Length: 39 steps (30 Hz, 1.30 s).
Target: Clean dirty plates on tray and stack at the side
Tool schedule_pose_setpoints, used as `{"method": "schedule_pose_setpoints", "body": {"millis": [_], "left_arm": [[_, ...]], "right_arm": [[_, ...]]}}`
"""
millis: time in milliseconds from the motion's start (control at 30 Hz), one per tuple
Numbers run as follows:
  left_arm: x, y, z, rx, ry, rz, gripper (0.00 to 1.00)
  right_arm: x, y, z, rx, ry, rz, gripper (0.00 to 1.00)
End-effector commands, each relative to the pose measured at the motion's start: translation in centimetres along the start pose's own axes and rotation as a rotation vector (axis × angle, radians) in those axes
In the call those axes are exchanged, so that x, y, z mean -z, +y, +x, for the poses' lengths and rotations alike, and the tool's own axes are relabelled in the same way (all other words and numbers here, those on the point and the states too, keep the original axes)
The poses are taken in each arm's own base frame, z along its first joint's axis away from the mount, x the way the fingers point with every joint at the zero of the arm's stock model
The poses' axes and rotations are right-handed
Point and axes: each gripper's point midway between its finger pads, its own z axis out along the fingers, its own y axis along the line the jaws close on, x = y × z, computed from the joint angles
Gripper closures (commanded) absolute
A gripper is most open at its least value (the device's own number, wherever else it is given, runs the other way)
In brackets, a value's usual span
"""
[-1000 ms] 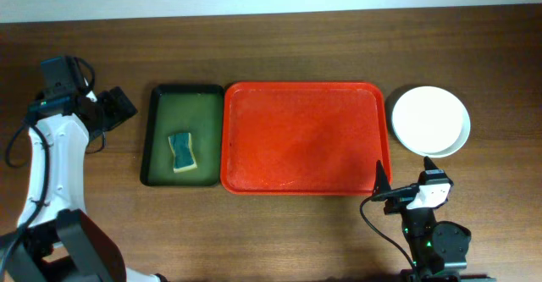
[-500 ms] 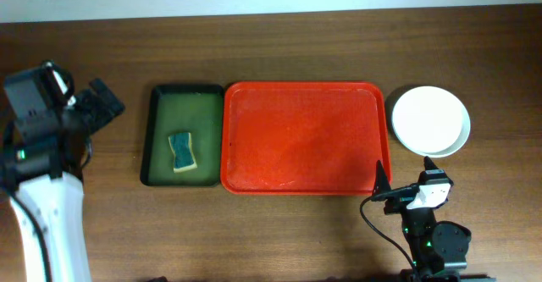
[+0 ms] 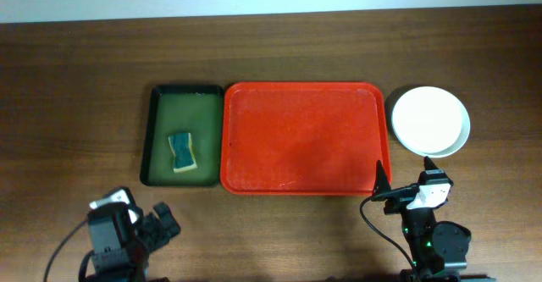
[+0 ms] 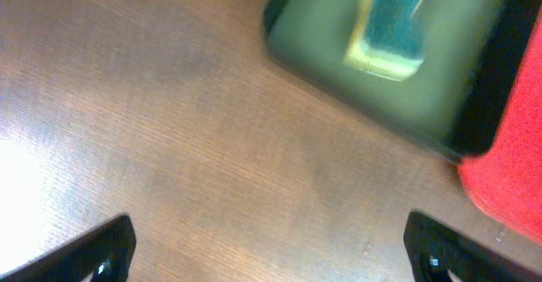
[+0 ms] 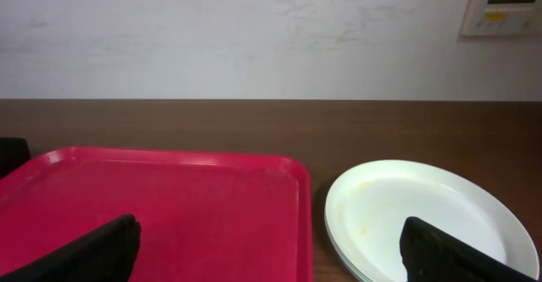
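Firstly, at the far left, the left gripper [image 4: 271, 255] hangs low over the bare wooden table [image 3: 76, 79], near its front edge. Its jaws are spread wide and it holds nothing. Next to the right stands a dark green tray [image 3: 201, 117], and a sponge [image 3: 182, 152], yellow with a teal-green face, lies in it. Touching this one, or just beside it, is the red tray [image 3: 296, 138], and no plate is on it.

The right gripper [image 5: 271, 261] waits in front of the near right corner of the red tray. Its jaws also stand far apart, with nothing between them.

The plates [image 3: 429, 119] sit in one stack on the table, just beside the right edge of the red tray. The top one is white, and a paler rim shows under it; I cannot count how many lie below. The right wrist view seems to show a faint yellowish mark on the top plate.

I judge the task to be just beginning. The plates look stiff, smooth and probably slippery, perhaps breakable. The best hold is at the raised rim, one finger above and one below, so the plates beneath do not slide.
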Motion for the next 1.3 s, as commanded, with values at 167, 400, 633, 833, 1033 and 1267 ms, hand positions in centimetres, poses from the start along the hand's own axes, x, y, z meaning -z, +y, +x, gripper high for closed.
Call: {"method": "schedule_pose_setpoints", "body": {"millis": [167, 400, 633, 833, 1033, 1267], "left_arm": [[0.4, 0.0, 0.3, -0.003, -0.069, 0.022, 0.01], [1.7, -4.0, -5.3, 0.002, -0.422, 0.243, 0.01], [7.3, -7.6, -11.5, -0.006, -0.985, 0.519, 0.01], [4.5, -7.8, -10.5, -0.012, -0.995, 0.538, 0.01], [0.3, -6.8, -8.2, -0.117, -0.843, 0.395, 0.01], [0.4, -8.2, -7.4, -0.503, -0.904, 0.29, 0.01]], "right_arm": [[0.0, 0.0, 0.2, -0.007, 0.002, -0.003, 0.01], [0.0, 0.0, 0.2, -0.007, 0.002, -0.003, 0.01], [0.0, 0.0, 0.2, -0.007, 0.002, -0.003, 0.01], [0.0, 0.0, 0.2, -0.007, 0.002, -0.003, 0.01], [0.0, 0.0, 0.2, -0.007, 0.002, -0.003, 0.01], [0.0, 0.0, 0.2, -0.007, 0.002, -0.003, 0.01]]}}
